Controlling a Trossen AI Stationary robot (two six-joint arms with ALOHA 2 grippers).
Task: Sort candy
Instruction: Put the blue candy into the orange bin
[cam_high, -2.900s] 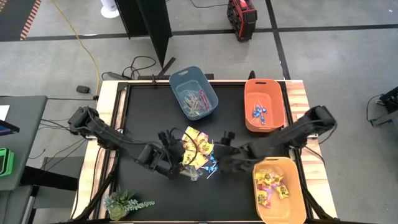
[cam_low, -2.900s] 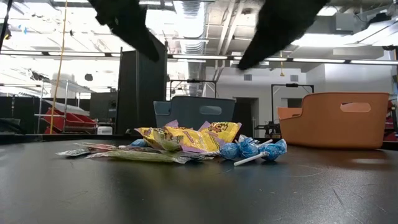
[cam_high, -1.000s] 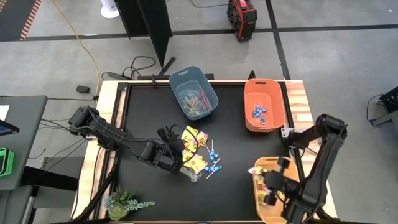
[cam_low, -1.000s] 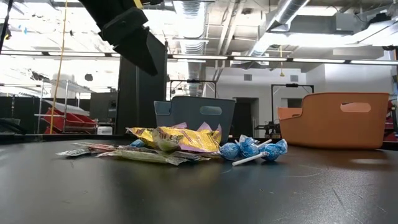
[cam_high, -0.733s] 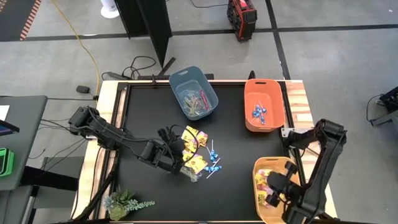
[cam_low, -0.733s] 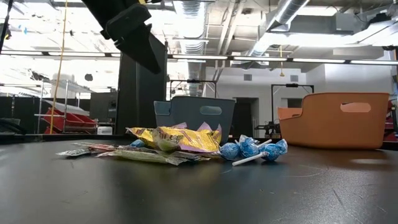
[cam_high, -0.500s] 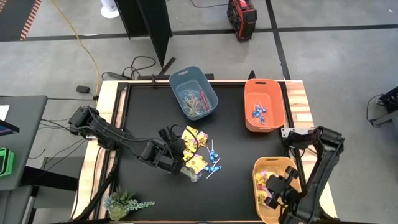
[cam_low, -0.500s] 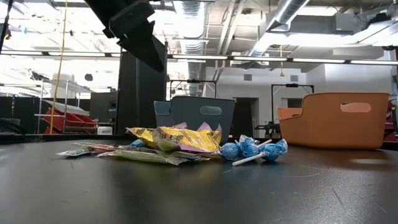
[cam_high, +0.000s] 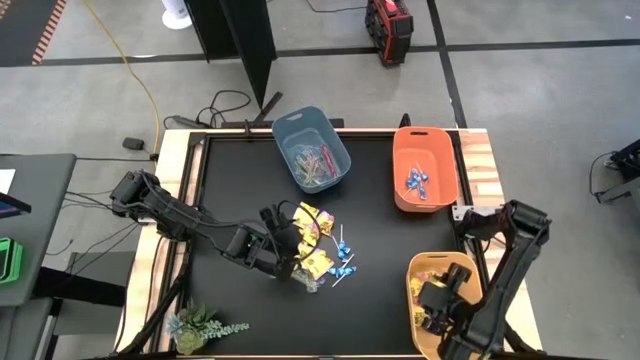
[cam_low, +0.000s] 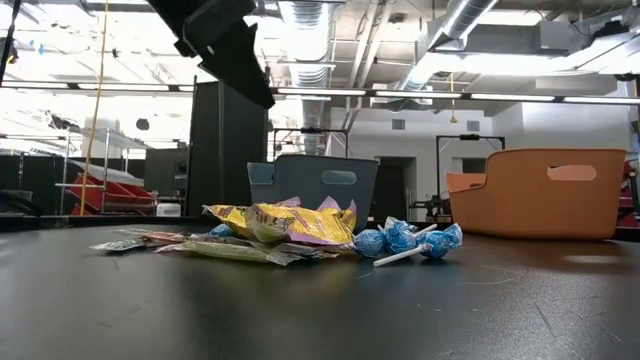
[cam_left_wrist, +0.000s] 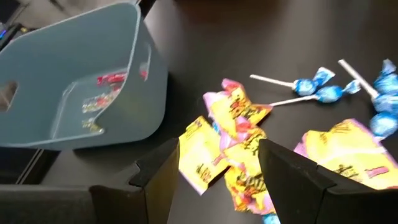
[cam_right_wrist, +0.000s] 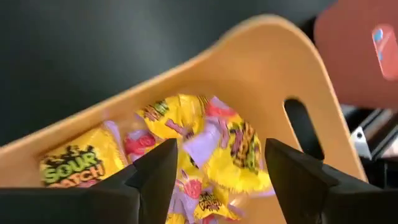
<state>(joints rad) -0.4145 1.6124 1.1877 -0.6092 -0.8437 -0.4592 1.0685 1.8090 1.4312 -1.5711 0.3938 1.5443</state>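
Note:
A pile of candy (cam_high: 316, 250) lies mid-table: yellow packets (cam_left_wrist: 233, 134), blue lollipops (cam_low: 400, 240) and slim clear-wrapped sticks (cam_low: 135, 243). My left gripper (cam_high: 289, 240) hovers open just above the pile's left side; in its wrist view the fingers (cam_left_wrist: 217, 180) stand on either side of the yellow packets without touching them. My right gripper (cam_high: 440, 300) is open over the yellow bin (cam_high: 412, 285) at the near right. Yellow packets (cam_right_wrist: 199, 140) lie below it inside that bin, and nothing is between its fingers (cam_right_wrist: 221, 180).
The blue-grey bin (cam_high: 311, 148) with slim sticks stands at the far middle. The orange bin (cam_high: 425, 168) with blue lollipops is at the far right. A small plant (cam_high: 200, 328) sits at the near left corner. Bare black table lies near the front edge (cam_low: 320, 310).
My right gripper has moved right and toward the near edge over the yellow bin, tipping more steeply. The packet seen at its tips a second ago no longer shows there. My left gripper has stayed above the pile and tipped up slightly.

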